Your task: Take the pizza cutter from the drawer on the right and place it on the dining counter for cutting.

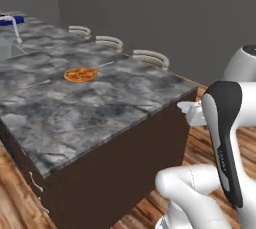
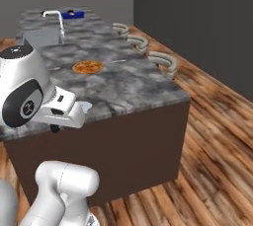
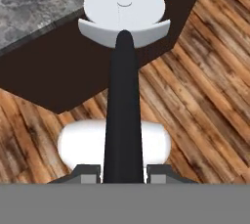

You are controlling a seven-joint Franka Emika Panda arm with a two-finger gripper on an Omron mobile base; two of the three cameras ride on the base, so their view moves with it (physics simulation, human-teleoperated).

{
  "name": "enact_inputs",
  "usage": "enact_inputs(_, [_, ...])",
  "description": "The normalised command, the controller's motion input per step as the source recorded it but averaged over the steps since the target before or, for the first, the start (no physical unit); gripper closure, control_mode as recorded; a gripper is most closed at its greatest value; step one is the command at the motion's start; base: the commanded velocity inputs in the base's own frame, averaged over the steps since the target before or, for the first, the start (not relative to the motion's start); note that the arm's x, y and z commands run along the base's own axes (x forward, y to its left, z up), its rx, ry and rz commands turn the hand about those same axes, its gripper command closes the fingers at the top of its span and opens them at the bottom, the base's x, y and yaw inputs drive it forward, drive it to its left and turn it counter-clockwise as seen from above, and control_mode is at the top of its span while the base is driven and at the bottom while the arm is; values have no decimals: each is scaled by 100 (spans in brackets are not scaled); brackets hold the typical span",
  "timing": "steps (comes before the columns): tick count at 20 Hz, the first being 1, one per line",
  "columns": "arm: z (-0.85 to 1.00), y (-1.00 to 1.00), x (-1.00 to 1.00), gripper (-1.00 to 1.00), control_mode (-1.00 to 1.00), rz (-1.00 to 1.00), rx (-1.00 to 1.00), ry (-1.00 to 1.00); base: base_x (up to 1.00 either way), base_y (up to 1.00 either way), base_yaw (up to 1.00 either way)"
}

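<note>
Gripped in the closed tool (image 3: 123,171): the pizza cutter (image 3: 123,71), black handle, pale wheel at 12 o'clock, hanging over wood floor (image 3: 205,96) just off the surface (image 1: 75,103) corner. Risk, judged: wheel clipping the stone edge on approach, twisting loose; pizza (image 1: 80,74) well apart.

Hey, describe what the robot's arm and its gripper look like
The arm is glossy white with rounded, bulbous links and a black curved panel along one segment. A round dark joint cap carries a small white logo. The gripper has two small dark finger tips on a boxy white hand.
</note>
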Motion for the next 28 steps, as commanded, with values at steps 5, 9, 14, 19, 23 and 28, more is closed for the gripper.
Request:
enact_inputs(5, [0,0,0,100,100,0,0,0,23,-100,47])
enact_inputs(9, [0,0,0,100,100,0,0,0,29,-96,54])
enact_inputs(14, [0,0,0,100,100,0,0,0,1,-100,43])
enact_inputs(19, [0,0,0,100,100,0,0,0,0,-100,38])
enact_inputs(23, [0,0,0,100,100,0,0,0,0,-100,37])
enact_inputs(28, [0,0,0,100,100,0,0,0,0,-100,39])
